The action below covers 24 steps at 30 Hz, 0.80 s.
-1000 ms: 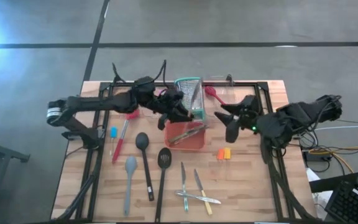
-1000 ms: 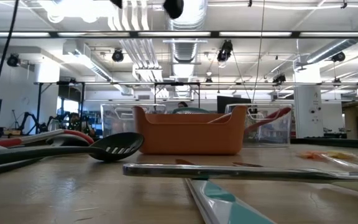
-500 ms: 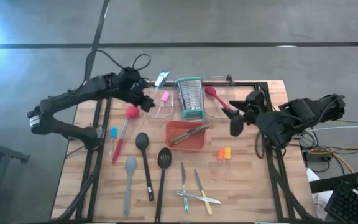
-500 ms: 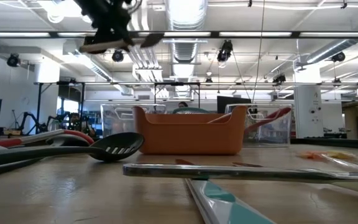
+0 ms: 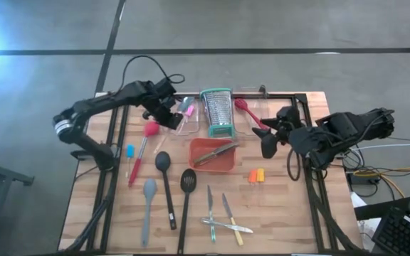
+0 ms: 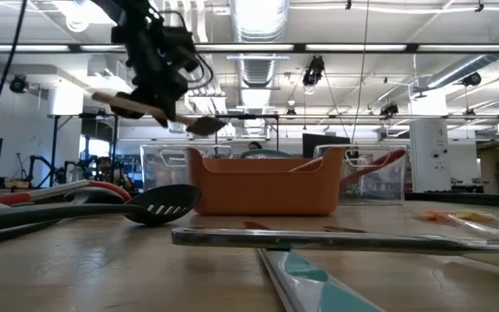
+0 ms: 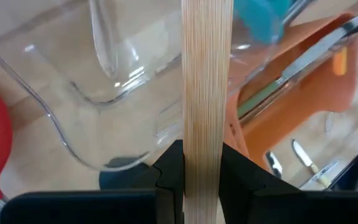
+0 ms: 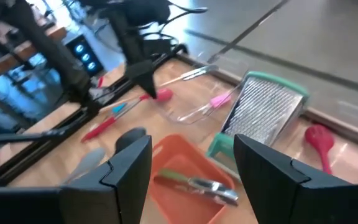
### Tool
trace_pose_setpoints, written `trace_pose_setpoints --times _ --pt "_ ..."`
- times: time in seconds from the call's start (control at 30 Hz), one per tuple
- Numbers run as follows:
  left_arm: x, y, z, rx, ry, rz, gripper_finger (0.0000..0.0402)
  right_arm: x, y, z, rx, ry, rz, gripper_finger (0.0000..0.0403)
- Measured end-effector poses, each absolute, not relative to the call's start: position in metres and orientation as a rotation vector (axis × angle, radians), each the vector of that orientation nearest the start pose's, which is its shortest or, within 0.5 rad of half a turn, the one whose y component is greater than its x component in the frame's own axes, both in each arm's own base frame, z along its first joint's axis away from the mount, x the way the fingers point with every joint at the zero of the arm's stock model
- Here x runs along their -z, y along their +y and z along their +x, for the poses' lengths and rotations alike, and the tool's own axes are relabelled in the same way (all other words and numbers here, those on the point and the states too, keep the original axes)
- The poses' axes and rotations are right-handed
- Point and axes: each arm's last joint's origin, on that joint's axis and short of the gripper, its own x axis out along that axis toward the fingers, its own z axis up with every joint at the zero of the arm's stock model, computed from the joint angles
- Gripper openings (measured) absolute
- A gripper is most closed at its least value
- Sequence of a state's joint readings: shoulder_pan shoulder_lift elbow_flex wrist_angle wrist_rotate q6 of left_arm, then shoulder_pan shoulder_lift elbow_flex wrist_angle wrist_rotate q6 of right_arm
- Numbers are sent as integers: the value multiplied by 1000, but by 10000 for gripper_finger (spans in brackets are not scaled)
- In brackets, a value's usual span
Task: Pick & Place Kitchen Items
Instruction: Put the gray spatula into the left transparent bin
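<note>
Above the table's far-left clear bin (image 5: 186, 122), left claw (image 5: 168, 114) pinches a wooden-handled utensil (image 7: 207, 99); right claw (image 5: 267, 139) gapes.

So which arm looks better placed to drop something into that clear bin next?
The left. Its gripper is shut on a wooden utensil and hangs right above the clear bin. The right gripper is open, empty, over by the table's right side.

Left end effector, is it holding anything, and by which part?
Yes. The left end effector grips a wooden utensil on its flat handle, above the clear bin.
</note>
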<state>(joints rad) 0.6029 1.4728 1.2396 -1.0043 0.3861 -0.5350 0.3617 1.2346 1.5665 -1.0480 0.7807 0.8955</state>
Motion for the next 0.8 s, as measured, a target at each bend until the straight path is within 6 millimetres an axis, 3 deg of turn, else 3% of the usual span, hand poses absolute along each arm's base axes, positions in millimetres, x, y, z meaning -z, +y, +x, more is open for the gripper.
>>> trace_pose_setpoints --times 0.2,0.8 --pt "-260 170 242 -498 1089 -1114 66 -430 57 206 613 391 471 221" --pt "-244 222 276 -494 1221 -1131 66 -426 57 207 615 403 464 221"
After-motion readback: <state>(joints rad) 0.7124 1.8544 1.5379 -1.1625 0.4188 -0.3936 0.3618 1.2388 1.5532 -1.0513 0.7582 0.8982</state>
